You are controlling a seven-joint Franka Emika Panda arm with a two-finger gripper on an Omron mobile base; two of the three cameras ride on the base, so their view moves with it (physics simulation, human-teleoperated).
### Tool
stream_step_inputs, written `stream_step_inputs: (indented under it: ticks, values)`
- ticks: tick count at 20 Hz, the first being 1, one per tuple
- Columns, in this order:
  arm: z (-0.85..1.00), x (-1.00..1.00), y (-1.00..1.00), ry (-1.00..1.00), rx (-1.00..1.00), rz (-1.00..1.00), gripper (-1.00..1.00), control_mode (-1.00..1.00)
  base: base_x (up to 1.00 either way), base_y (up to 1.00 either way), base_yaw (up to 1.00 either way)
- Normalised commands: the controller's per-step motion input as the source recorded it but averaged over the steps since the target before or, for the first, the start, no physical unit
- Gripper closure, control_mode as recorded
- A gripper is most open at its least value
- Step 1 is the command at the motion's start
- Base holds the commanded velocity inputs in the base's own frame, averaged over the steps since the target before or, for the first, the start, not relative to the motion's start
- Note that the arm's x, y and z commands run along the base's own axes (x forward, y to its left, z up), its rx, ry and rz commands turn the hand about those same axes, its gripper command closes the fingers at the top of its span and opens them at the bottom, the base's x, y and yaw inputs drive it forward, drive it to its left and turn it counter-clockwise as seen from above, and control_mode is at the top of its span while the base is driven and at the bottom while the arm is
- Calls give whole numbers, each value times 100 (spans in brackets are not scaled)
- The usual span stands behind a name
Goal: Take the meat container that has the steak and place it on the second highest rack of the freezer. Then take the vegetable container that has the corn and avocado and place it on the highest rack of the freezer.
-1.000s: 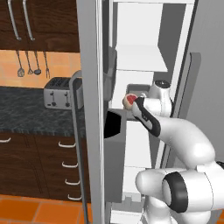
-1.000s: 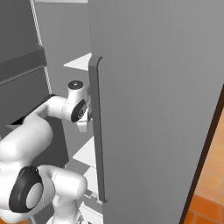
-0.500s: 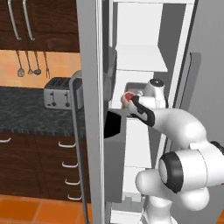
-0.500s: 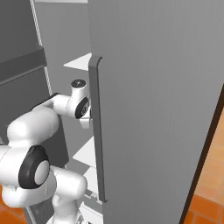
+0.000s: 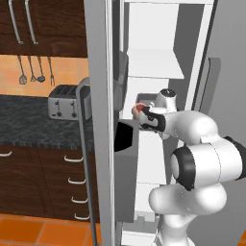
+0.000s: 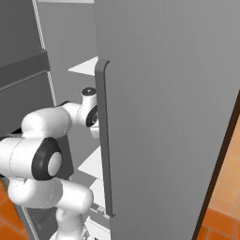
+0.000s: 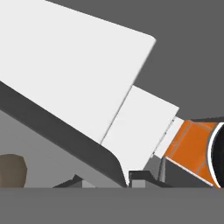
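My gripper [image 5: 144,115] reaches into the open freezer [image 5: 98,72] and is shut on the grey meat container [image 5: 145,99]. The red steak [image 5: 139,109] lies in it. The container hangs at the level of the second white shelf, below the highest rack [image 5: 153,65]. In the hand view the container's dark grey rim [image 7: 87,151] runs across the lower half. A tan-brown lump [image 7: 11,171] lies inside it at lower left, and white shelves [image 7: 74,65] are behind. The vegetable container with the corn and avocado is out of view.
The grey freezer door [image 6: 164,93] with its long handle [image 6: 104,140] stands open close to my arm's right. The other door carries a black dispenser panel [image 5: 126,136]. To the left are a toaster [image 5: 64,102] on a dark counter [image 5: 29,125] and drawers [image 5: 72,178].
The hand with the container has stayed almost in place. My elbow and upper arm have swung up and closer behind it.
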Motion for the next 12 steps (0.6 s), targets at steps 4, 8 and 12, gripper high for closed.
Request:
stream_step_inputs:
  ticks: [4, 8, 12]
  values:
    - [-6, 52, 0, 0, 0, 0, 100, -100, 0, 0, 0]
    - [-38, 31, 0, 0, -2, 0, 100, -100, 0, 0, 0]
    - [-34, 22, 0, 0, -4, 0, 100, -100, 0, 0, 0]
